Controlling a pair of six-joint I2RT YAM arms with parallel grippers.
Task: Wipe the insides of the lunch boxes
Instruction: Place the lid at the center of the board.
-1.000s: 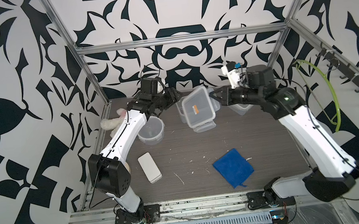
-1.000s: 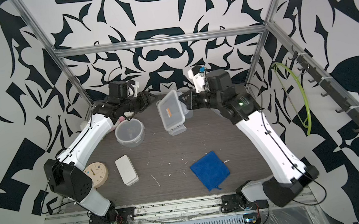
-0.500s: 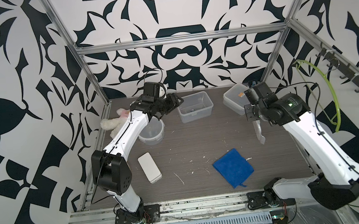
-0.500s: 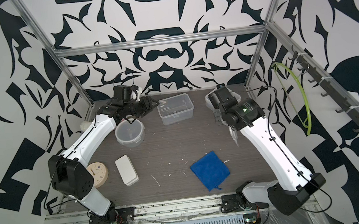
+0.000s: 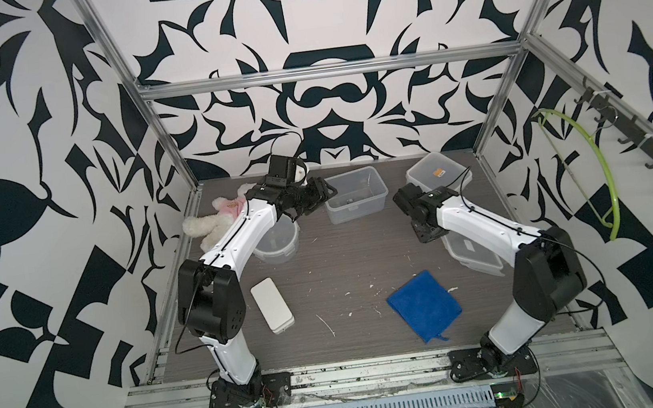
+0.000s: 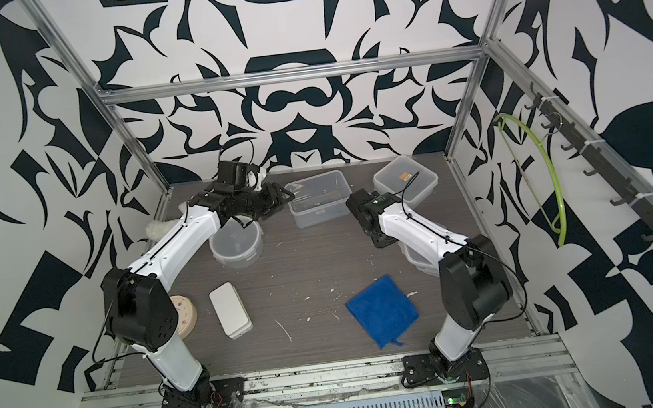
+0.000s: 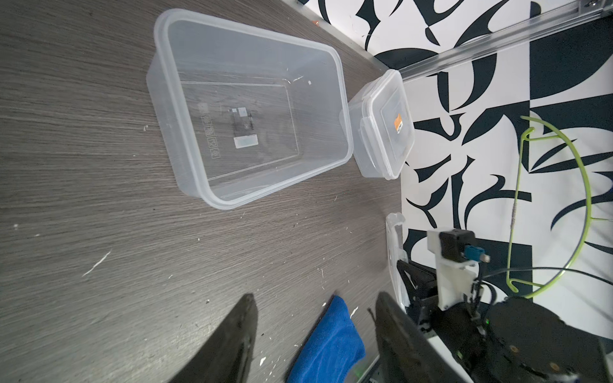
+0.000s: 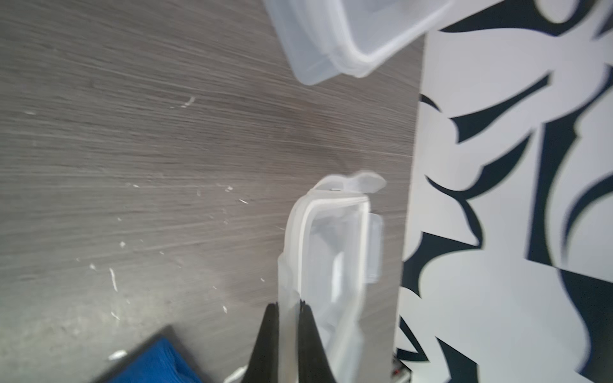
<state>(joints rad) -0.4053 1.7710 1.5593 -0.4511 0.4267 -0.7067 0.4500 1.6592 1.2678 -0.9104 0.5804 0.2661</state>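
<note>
Lunch boxes, clear plastic: three, in both top views.
Rectangular: two, the open box (image 5: 354, 195) and the lidded box (image 5: 434, 172).
Round: one, the round box (image 6: 236, 244).
Lids: two, one seated on the lidded box, one loose lid (image 5: 475, 259).
Sticker (image 5: 439, 172), orange: one, on the seated lid.
Cloth (image 5: 424, 307), blue: one.
Case (image 5: 271, 305), white, flat: one.
Plush toy (image 5: 216, 222): one.
Disc (image 6: 183, 313), tan, shown in a top view: one.
Hoop (image 5: 614, 197), green, at the wall: one.
Arms: two, left arm (image 5: 237, 240) and right arm (image 5: 481, 218).
Grippers: two, left gripper (image 7: 315, 296) and right gripper (image 8: 288, 306).
</note>
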